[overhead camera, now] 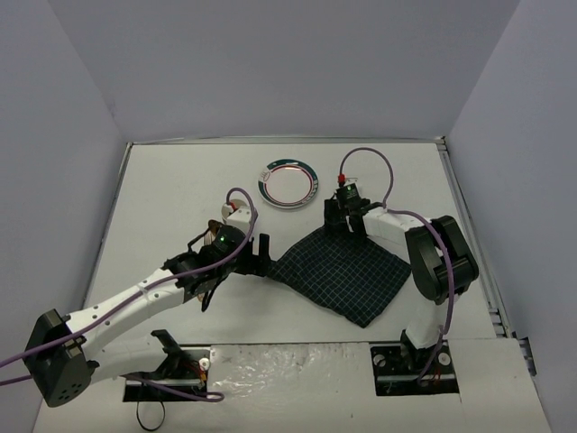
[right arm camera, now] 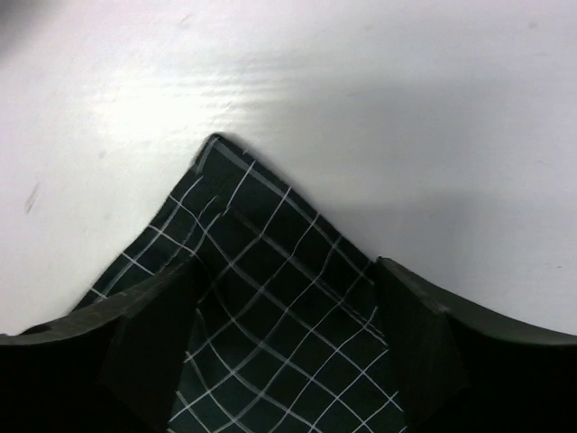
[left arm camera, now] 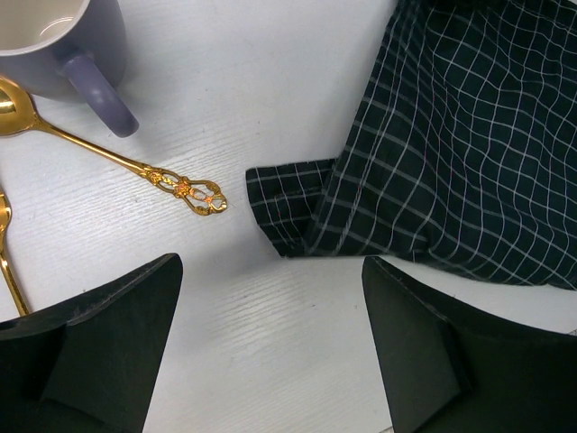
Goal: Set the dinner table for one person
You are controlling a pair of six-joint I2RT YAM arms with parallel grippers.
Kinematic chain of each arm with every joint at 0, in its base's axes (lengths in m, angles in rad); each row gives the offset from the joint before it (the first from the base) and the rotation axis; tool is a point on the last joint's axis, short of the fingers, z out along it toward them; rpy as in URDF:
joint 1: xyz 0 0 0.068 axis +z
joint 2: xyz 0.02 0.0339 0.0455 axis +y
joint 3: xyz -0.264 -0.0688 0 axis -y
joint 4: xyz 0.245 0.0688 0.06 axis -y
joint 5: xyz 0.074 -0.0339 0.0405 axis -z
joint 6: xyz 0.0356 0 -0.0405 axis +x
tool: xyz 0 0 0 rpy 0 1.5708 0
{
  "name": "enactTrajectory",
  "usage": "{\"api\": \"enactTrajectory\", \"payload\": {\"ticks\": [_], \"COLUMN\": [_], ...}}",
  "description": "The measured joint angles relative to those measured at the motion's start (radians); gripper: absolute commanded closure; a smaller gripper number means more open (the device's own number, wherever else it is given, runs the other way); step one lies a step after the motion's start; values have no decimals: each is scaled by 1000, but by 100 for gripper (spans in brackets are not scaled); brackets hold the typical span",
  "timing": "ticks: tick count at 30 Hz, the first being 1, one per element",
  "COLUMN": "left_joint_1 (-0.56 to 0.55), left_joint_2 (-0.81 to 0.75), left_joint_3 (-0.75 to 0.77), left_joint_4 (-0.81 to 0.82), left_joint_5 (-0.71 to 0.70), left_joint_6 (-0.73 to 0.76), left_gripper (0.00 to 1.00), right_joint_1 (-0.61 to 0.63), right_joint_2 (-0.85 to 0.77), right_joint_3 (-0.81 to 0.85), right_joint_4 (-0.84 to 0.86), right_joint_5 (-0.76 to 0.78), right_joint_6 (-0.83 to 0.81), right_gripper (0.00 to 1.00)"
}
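Observation:
The white dinner table (overhead camera: pixel 180 180) carries a dark green checked cloth (overhead camera: pixel 347 271), spread out in a diamond shape right of centre. My left gripper (overhead camera: pixel 257 253) is open and empty just left of the cloth's left corner; in the left wrist view that folded corner (left arm camera: pixel 288 203) lies ahead of the open gripper (left arm camera: pixel 270 361). My right gripper (overhead camera: pixel 345 221) is low over the cloth's far corner. In the right wrist view it (right arm camera: pixel 284 343) is open, its fingers either side of the cloth corner (right arm camera: pixel 270 271), not closed on it.
A round plate with a patterned rim (overhead camera: pixel 288 183) lies at the back centre. A lavender mug (left arm camera: pixel 54 45), a gold spoon (left arm camera: pixel 135 167) and part of a gold fork (left arm camera: pixel 7 262) lie by the left gripper. Grey walls enclose the table.

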Motion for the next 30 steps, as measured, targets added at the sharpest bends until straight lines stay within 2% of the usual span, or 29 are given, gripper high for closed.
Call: {"api": "enactTrajectory", "payload": {"ticks": [6,10,12,19,30], "left_joint_1": [1,6,10,36,57], "left_joint_2": [14,56,85,211,277], "left_joint_3": [0,0,0,15,64], "left_joint_4": [2,19,35,104,334], "left_joint_5": [0,1,2,13,113], "left_joint_6": [1,7,13,41,192], "left_gripper": [22,22,22,22,22], "right_joint_1": [-31,-53,-70,-91,-53], "right_joint_2": [52,69,69,21,-481], "right_joint_3": [60,81,84,84,84], "right_joint_4": [-6,-6,-13,-115,-228], "right_joint_5": [39,42,43,68,90], "right_joint_6": [22,26,22,-4,-56], "right_gripper": [63,90,99,100,100]}}
